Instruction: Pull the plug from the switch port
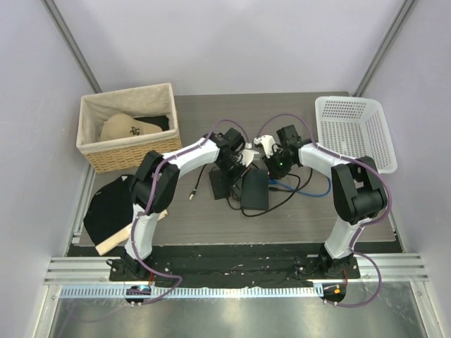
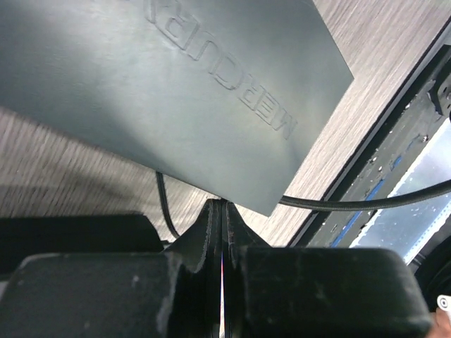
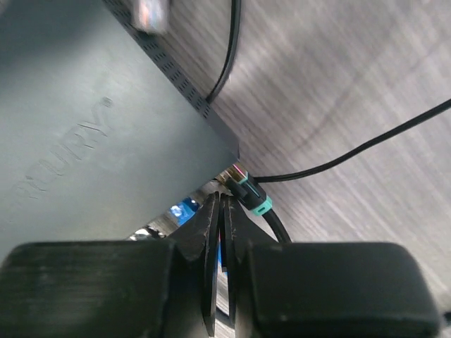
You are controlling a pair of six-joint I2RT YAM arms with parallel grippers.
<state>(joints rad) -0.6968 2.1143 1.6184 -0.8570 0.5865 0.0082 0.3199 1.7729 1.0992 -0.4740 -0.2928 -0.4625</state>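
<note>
Both end effectors are closed and hold nothing: my left end effector has its fingers pressed together above the table, and my right end effector shows barely a slit, just beside a corner of the flat black switch box. From above, the thin blue cable runs to the box's right edge, where the plug sits, too small to read; the switch port is hidden. A teal-banded connector near my right fingers ends a black cord, not my target. I judge the plug light, rigid and probably latched, the cable limp: pinch the plug body, never the cable, with the light box braced.
</note>
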